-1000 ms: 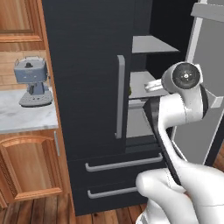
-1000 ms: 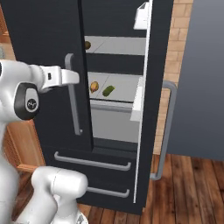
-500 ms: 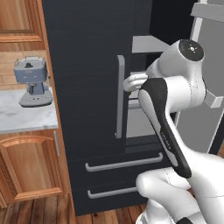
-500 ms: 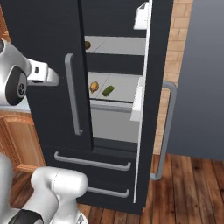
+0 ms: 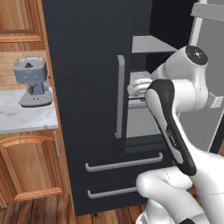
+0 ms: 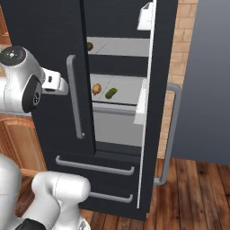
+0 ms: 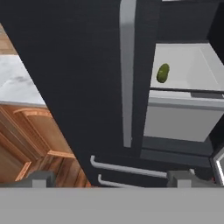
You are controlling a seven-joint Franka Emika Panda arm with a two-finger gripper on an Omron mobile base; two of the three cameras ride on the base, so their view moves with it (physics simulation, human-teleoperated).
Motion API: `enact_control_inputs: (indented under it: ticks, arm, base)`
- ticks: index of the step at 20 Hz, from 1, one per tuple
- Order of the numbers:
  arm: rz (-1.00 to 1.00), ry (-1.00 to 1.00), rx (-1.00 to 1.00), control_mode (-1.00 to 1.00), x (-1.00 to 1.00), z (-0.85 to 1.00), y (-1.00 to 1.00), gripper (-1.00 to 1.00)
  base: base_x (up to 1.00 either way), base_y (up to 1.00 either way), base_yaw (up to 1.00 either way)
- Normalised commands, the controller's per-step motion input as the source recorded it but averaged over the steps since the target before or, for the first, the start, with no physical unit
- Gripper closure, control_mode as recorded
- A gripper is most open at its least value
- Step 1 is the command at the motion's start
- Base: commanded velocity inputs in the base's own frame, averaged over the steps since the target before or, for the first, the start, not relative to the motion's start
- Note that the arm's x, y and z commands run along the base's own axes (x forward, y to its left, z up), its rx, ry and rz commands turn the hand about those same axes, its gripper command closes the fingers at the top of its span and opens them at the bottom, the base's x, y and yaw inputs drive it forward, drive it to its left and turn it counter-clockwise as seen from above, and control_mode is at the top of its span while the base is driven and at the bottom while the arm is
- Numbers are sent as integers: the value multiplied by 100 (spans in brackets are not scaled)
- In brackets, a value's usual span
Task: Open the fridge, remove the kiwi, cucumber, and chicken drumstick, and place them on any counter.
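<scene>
The fridge [image 6: 45, 27] stands before me, right door open. Left of it lies the counter [image 5: 22, 116]. On its middle shelf sit the chicken drumstick [image 6: 96, 89] and cucumber [image 6: 111, 93]; the kiwi [image 6: 90, 46] above. My gripper [image 7: 111, 177] fingertips stand apart, empty.

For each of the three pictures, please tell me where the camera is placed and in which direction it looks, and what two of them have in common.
Left base view: behind the arm on its left, facing the fridge and the counter; the white arm rises at lower right.
Right base view: behind the arm on its right, facing the open fridge side with the chicken drumstick, cucumber and kiwi; the arm is at left.
Hand view: on the hand, looking along the gripper at the closed door.
The right base and hand views share the cucumber and grey door handle.
</scene>
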Motion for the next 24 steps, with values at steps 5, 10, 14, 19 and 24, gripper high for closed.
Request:
enact_control_inputs:
  ticks: [5, 10, 14, 19, 24]
  arm:
    - [0, 0, -3, -100, 48, -14, -20, -100]
    - [2, 0, 0, -100, 53, 0, 5, -100]
    - [4, 0, 0, -100, 53, 0, 22, -100]
    - [0, 0, -2, -100, 61, -8, 9, -100]
    - [0, 0, -2, -100, 67, -16, 2, -100]
  base:
    - [0, 0, 0]
    - [0, 0, 0]
    - [0, 0, 0]
    - [0, 0, 0]
    - [0, 0, 0]
